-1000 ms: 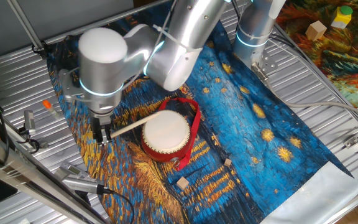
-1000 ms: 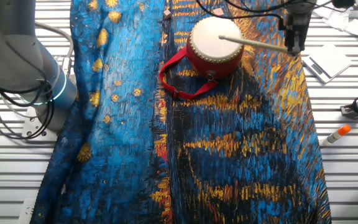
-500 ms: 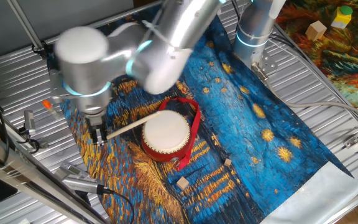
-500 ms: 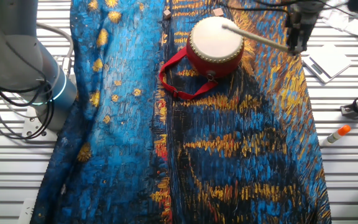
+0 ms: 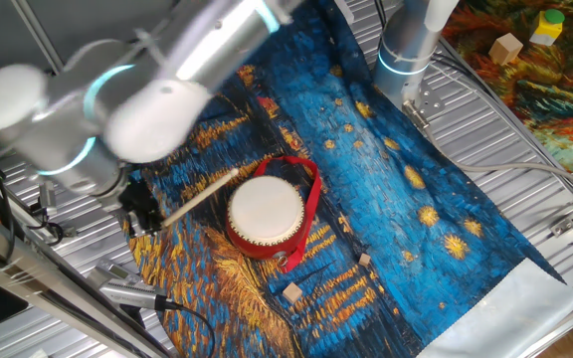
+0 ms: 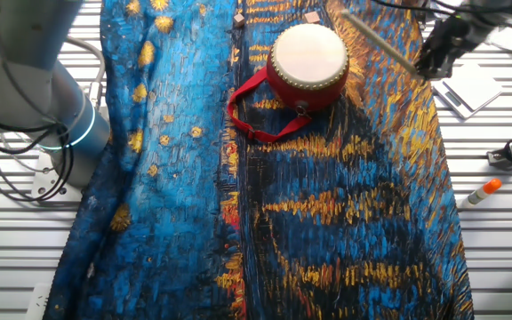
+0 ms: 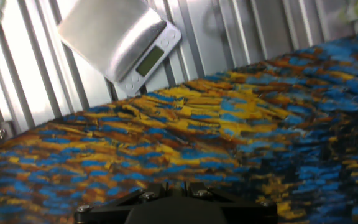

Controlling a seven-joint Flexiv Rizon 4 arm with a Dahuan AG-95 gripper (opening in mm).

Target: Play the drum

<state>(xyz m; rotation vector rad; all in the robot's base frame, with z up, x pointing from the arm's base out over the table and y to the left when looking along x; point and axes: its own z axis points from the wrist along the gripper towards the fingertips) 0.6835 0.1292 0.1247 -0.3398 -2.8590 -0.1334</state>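
gripper (image 5: 145,214) pinching the stick (image 5: 199,192) has swung out toward nine o'clock, tip lifted off the drum (image 5: 266,215); looks like a wind-up for another beat

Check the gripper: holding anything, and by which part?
The gripper grips the thin wooden stick by its end away from the drum; the free tip is clear of the skin.

— What does the drum (image 5: 265,216) look like?
— Small, round, red-bodied, with a cream skin facing up and a red ribbon strap (image 6: 258,114) looped beside it.
— Where is it?
— Upright, frame centre in one fixed view, top centre in the other.
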